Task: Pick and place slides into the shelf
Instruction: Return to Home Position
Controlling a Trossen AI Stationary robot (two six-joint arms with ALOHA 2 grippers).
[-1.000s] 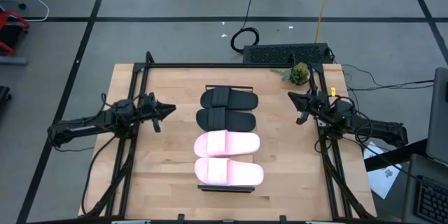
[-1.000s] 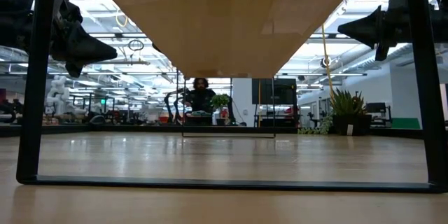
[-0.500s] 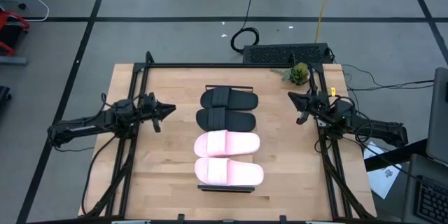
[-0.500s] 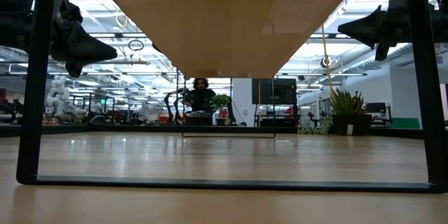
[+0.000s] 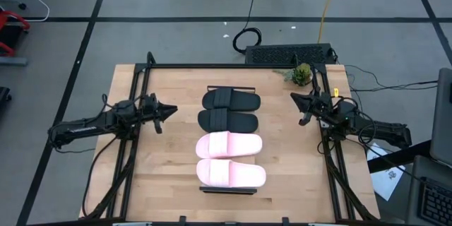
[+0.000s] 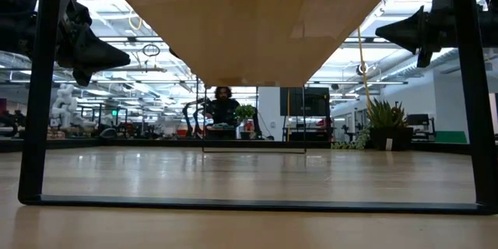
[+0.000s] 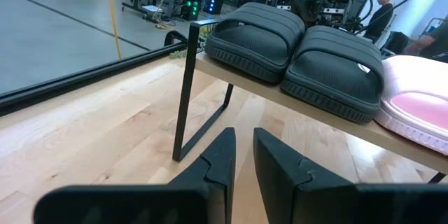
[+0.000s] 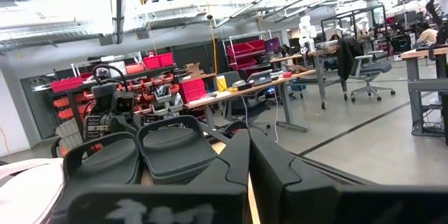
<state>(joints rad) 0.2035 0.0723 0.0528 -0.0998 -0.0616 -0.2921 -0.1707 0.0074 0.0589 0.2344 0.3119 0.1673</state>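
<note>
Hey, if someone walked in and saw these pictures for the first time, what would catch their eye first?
A black pair and a pale pink pair of slides sit in one row on the shelf at the middle of the table, black toward the far edge. On either side, the left tool and right tool hang empty, pointing inward at the row.

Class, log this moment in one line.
black slides: on shelf | pink slides: on shelf | left gripper: empty, shelf's left | right gripper: empty, shelf's right
</note>
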